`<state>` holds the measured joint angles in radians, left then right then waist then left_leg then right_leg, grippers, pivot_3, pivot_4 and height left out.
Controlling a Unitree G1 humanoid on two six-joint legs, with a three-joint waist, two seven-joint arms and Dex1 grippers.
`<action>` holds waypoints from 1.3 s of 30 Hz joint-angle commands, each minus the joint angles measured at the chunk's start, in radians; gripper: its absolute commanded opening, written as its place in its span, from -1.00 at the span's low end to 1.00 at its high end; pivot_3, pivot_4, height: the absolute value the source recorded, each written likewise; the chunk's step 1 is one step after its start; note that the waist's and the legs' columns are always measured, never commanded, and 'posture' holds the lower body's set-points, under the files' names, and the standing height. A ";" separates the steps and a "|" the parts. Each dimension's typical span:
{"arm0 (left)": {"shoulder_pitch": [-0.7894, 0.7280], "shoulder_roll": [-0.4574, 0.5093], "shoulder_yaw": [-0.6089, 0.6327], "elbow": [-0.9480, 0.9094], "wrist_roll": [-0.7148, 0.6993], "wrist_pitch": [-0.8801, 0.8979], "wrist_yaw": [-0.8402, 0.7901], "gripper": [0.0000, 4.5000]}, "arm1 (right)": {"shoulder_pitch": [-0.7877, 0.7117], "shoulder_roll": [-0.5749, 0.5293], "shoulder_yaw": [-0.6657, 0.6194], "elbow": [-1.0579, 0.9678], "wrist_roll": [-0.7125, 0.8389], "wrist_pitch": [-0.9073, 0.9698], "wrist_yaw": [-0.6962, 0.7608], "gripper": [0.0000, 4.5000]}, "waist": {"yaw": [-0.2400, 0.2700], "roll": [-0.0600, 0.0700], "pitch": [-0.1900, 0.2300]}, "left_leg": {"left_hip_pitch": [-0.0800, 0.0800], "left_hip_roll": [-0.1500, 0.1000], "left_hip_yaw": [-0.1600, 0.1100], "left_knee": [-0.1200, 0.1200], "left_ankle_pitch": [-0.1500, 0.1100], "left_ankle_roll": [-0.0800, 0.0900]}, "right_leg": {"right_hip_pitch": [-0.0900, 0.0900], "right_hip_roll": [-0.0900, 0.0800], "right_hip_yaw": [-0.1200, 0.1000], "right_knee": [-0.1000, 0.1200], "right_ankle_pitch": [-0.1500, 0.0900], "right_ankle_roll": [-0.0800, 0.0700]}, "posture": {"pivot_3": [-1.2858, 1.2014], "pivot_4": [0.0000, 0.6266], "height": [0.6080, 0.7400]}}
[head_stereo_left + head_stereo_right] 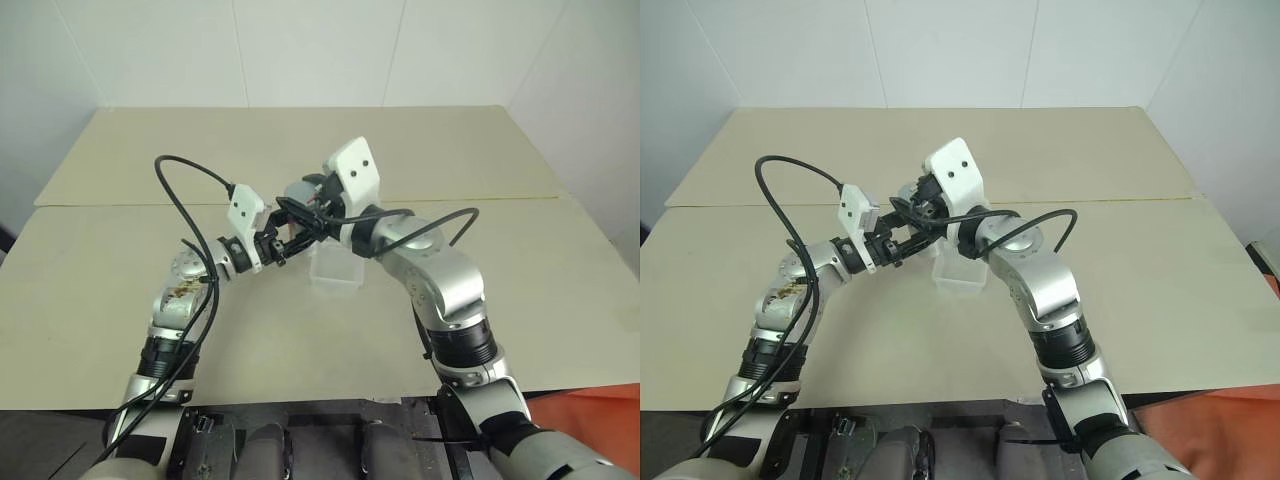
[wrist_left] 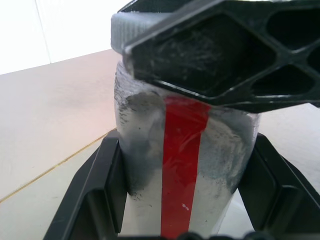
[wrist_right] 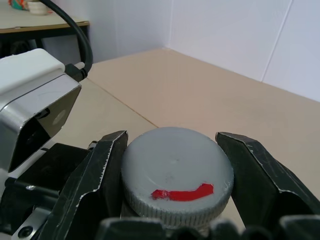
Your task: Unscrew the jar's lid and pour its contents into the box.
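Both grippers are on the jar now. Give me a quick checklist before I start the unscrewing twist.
1. Left gripper shut on the silvery cylindrical jar with the red stripe: ok.
2. Right gripper shut on the round grey ribbed lid: ok.
3. Lid seated on the jar: ok, not yet off.
4. Translucent plastic box on the beige table, beneath the grippers: ok.
5. Jar's contents: cannot tell.

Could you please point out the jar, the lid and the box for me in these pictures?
jar [image 2: 185, 150], left wrist view, on its red label stripe.
lid [image 3: 175, 165], right wrist view, on its flat top.
box [image 1: 336, 272], left eye view, on its near wall.
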<state>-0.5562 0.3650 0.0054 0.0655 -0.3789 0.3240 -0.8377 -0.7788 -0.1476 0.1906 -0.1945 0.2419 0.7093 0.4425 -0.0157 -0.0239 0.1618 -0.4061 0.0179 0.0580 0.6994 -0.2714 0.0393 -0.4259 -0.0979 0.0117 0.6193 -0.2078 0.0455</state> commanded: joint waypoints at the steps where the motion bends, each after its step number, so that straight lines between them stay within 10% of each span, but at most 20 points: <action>1: -0.005 0.030 0.019 -0.055 -0.076 -0.023 -0.113 0.18 | -0.010 -0.030 -0.045 -0.022 0.070 -0.060 0.104 0.23 | 0.000 0.000 0.000 | 0.000 0.000 0.000 0.000 0.000 0.000 | 0.000 0.000 0.000 0.000 0.000 0.000 | 0.03 -0.52 1.00; 20: -0.040 0.132 0.026 -0.078 -0.228 0.049 -0.409 0.18 | -0.028 -0.272 -0.069 0.102 0.395 -0.116 0.837 0.23 | 0.000 0.000 0.000 | 0.000 0.001 0.000 0.000 0.000 0.001 | 0.001 0.001 0.000 -0.002 0.000 0.000 | 0.03 -0.52 1.00; 27: -0.037 0.135 0.023 -0.086 -0.224 0.048 -0.406 0.18 | -0.040 -0.260 -0.066 0.146 0.361 -0.174 0.840 0.23 | 0.002 0.000 0.000 | 0.000 0.001 0.000 0.000 0.000 0.001 | 0.001 0.001 0.000 -0.002 0.000 0.000 | 0.03 -0.52 1.00; 33: -0.031 0.135 0.022 -0.088 -0.220 0.044 -0.403 0.18 | -0.036 -0.253 -0.073 0.154 0.326 -0.203 0.765 0.99 | 0.002 0.000 0.000 | 0.000 0.001 0.000 0.000 0.000 0.001 | 0.001 0.001 0.000 -0.001 0.000 0.000 | 0.03 -0.52 1.00; 39: -0.015 0.140 0.035 -0.074 -0.203 0.038 -0.383 0.18 | -0.020 -0.257 -0.111 0.117 0.304 -0.197 0.651 0.99 | 0.003 0.000 0.000 | 0.000 0.001 0.000 0.000 0.000 0.001 | 0.001 0.000 0.000 -0.001 0.000 0.000 | 0.03 -0.52 1.00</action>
<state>-0.5623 0.4970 0.0156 -0.0008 -0.5753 0.3767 -1.2308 -0.8024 -0.3967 0.1195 -0.0313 0.5509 0.5297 1.1251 -0.0128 -0.0239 0.1619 -0.4061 0.0185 0.0578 0.6996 -0.2717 0.0398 -0.4252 -0.0974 0.0114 0.6181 -0.2078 0.0455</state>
